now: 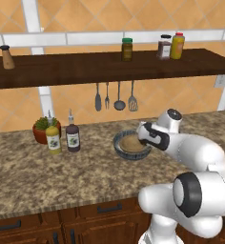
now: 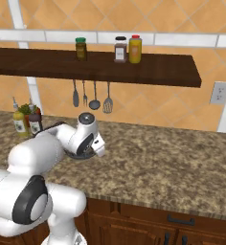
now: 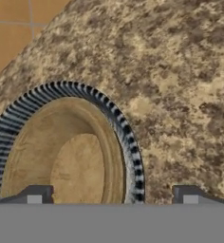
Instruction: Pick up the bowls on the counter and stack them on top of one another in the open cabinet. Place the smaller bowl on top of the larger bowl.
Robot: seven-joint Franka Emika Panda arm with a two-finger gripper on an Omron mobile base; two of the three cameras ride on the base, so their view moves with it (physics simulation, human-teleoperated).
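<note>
Long speckled granite counter (image 1: 28, 176) spanning the scene, above dark wooden drawers (image 1: 105, 224) with black handles. Above it, on the tiled wall, the open cabinet (image 1: 76, 66), a dark-brown doorless shelf carrying three jars near its right part (image 1: 164, 46) and two small shakers at its left end (image 1: 8, 57). Under the shelf, hanging utensils (image 1: 119, 97): fork, ladle, slotted turner.

White arm reaching forward over the counter, hand angled down at the bowls. Gripper (image 3: 111, 197) spread wide: two dark fingertips well apart at the bottom of the hand view, one (image 3: 35, 194) over the inside of the tan bowl, the other (image 3: 187, 195) over bare granite beyond the dark rim. Straddling the near rim of both bowls, holding nothing; actual contact with the rim not discernible.

The larger bowl (image 1: 119, 143) on the counter, just left of the hand in the left base view, below the hanging utensils. Dark blue-grey, ribbed outside showing as alternating dark and pale ridges (image 3: 128, 137) around the rim. Upright. Mostly hidden behind the wrist in the right base view.

The smaller bowl (image 1: 132, 142) nested inside the larger one, tan and wood-coloured, plain beige inside (image 3: 71, 161), sitting level and roughly centred.

Further left on the counter, well apart from the bowls: red-brown plant pot (image 1: 39, 131), yellow bottle (image 1: 52, 138) and dark bottle (image 1: 73, 136) close together.
</note>
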